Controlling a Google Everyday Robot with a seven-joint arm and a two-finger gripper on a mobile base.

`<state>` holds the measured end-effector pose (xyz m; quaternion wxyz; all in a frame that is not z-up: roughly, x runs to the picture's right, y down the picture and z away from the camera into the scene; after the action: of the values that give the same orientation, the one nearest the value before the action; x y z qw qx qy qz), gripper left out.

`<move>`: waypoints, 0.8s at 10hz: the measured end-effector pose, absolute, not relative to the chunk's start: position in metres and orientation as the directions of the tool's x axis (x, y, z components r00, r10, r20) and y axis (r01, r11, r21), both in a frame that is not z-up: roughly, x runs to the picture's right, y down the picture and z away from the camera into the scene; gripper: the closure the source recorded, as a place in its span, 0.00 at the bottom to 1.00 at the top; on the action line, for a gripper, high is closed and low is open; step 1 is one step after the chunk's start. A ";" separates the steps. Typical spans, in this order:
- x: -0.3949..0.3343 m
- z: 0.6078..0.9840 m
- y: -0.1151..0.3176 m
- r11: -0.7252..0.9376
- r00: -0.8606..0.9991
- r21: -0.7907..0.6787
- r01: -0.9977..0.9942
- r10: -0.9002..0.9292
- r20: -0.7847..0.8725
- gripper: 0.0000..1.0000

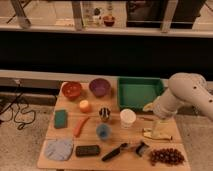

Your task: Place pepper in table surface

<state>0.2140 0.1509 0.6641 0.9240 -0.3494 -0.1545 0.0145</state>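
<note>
White arm casing slopes down at the table's right side to the gripper (159,128), whose jaws stand wide with nothing in them, high over a pale yellow item (156,134) (too blurred to name). Just left stands a white cup (128,118), and behind it sits the green tray (139,92). Dark grapes (165,156) lie nearer the front edge. Well apart, left of centre, the pepper (80,126) lies flat on the table surface (65,135), between a green sponge (61,118) and a small blue cup (103,131).
</note>
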 end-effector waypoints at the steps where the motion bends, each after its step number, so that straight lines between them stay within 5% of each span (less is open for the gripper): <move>1: 0.213 0.664 0.151 0.755 0.952 -0.650 0.083 0.134 0.277 0.20; 8: 0.204 0.665 0.162 0.741 0.953 -0.664 0.105 0.116 0.281 0.20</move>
<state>0.2040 0.1623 0.6649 0.9202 -0.3600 -0.1537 0.0031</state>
